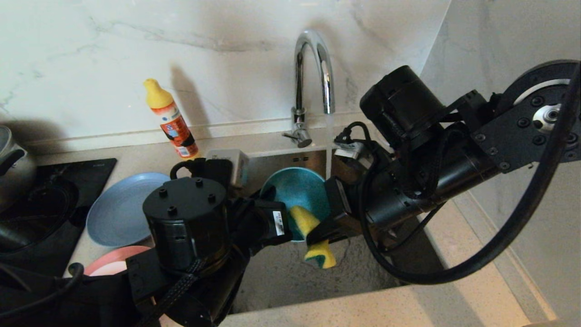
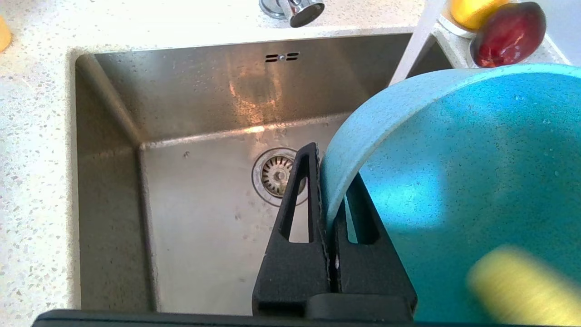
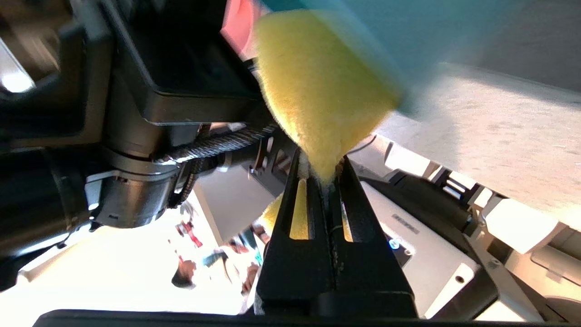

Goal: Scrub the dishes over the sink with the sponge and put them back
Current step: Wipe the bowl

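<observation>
I have the teal bowl (image 1: 297, 190) held up over the sink (image 1: 290, 277), tipped so its hollow faces the head camera. The left gripper (image 2: 327, 200) pinches the bowl's rim: in the left wrist view one finger (image 2: 299, 218) sits outside the wall and the other inside, pressed tight on it. Below, the round drain strainer (image 2: 274, 175) shows on the steel floor, with the two overflow slots (image 2: 282, 57) on the far wall.

The sponge (image 1: 315, 236) is clamped at its waist in the right gripper (image 3: 323, 175), fingers nearly together on it. Its upper yellow lobe lies against the bowl's inner face near the lower rim; the lower lobe, green layer showing, hangs free over the basin. Contact looks real in the head view, though the blurred right wrist view leaves me less sure how firmly it presses.

A thin stream of water (image 1: 328, 145) falls from the chrome tap (image 1: 313, 72) just beside the bowl's right edge.

On the counter to the left sit the blue-grey plate (image 1: 118, 209) and, nearer me, the salmon-pink plate (image 1: 113, 261), partly hidden by the left arm. The yellow-capped detergent bottle (image 1: 171, 120) stands by the wall behind them. A black hob (image 1: 50, 213) and a pot (image 1: 13, 163) lie further left.
</observation>
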